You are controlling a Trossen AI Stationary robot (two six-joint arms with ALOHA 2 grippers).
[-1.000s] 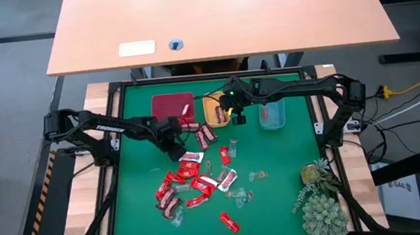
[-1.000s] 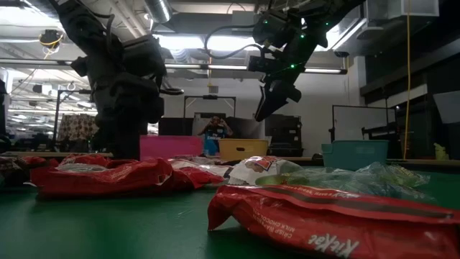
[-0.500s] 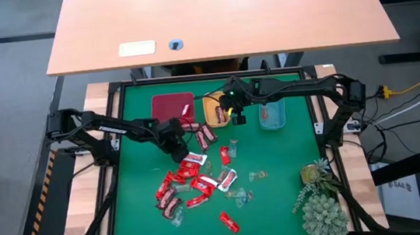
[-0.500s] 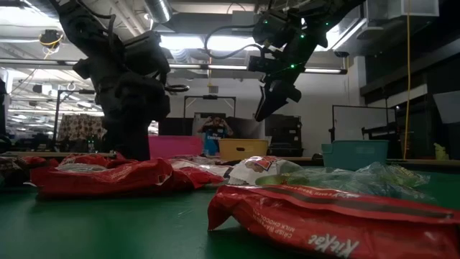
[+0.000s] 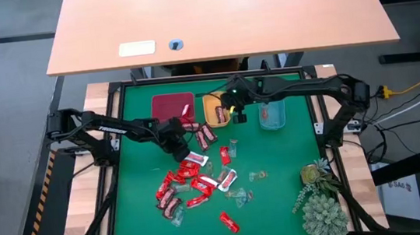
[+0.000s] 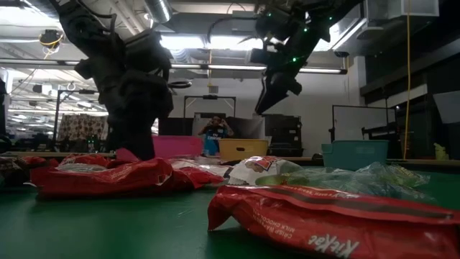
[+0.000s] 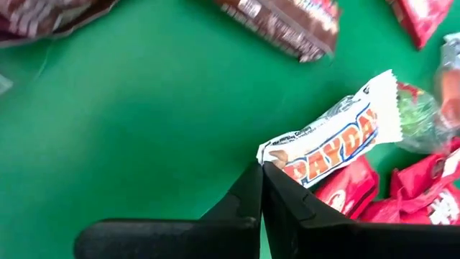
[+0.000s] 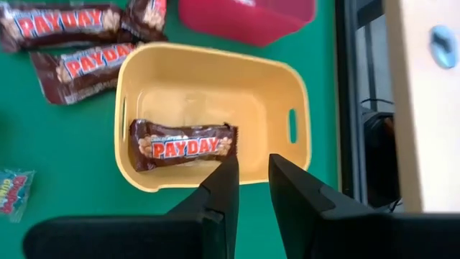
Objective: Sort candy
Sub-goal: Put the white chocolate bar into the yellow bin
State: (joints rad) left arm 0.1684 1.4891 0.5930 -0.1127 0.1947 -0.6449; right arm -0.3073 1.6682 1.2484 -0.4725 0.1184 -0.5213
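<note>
The candy lies in a loose pile in the middle of the green mat: red wrappers, brown bars and a few clear ones. My left gripper is down at the pile's far edge, shut at the end of a white PayDay bar. My right gripper hangs open above the yellow tray, nothing between its fingers. One brown PayDay bar lies flat in that tray. My left gripper has its two fingertips closed on the crimped end of the white PayDay bar's wrapper, only at their free ends. The fingers slant down from the table's left and lie roughly along the bar. The bar lies flat on the mat, its other end against red candies.
A red tray, the yellow tray and a teal tray stand in a row at the mat's far side. Two brown bars lie on the mat beside the yellow tray. A spiky green plant stands at the near right corner.
My left gripper has tipped a little further down and edged toward the candy pile. The candy has not visibly moved.
</note>
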